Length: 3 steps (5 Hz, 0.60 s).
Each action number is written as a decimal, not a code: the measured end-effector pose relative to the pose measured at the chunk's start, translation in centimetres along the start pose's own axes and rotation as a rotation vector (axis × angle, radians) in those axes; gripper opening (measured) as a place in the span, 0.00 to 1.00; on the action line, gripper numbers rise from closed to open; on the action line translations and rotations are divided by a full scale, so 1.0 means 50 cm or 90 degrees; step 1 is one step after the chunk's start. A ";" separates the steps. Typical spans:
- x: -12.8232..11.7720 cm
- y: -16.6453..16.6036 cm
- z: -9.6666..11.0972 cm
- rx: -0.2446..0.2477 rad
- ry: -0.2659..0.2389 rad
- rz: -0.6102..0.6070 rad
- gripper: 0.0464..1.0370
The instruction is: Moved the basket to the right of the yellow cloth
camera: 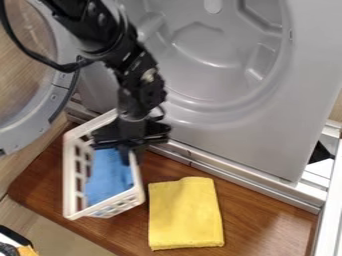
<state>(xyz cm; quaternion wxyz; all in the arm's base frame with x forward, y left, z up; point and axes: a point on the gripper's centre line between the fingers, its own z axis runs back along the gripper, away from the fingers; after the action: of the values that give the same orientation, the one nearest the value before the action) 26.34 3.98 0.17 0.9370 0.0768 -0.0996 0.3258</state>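
Observation:
The black gripper (131, 151) hangs over the right side of the white basket (69, 182), shut on its right rim, with one finger inside the basket and the other outside. A folded blue cloth (107, 176) lies in the basket. Just right of the basket, the folded yellow cloth (185, 214) lies flat on the brown wooden surface. The gripper and arm hide the basket's back right part.
Behind the work surface stands a grey appliance panel (234, 130) with a metal-coloured ledge along its foot. A round door (50, 105) stands open at the left. White rails (328, 200) run along the right edge. Brown board (267, 220) shows right of the yellow cloth.

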 end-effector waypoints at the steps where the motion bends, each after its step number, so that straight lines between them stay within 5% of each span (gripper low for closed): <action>1: -0.029 -0.051 0.057 -0.040 -0.005 -0.031 0.04; 3: -0.118 -0.143 0.084 -0.097 0.018 -0.122 0.04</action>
<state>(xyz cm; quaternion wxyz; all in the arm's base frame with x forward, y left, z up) 25.68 -5.95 2.28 0.9684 0.0102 -0.1031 0.2270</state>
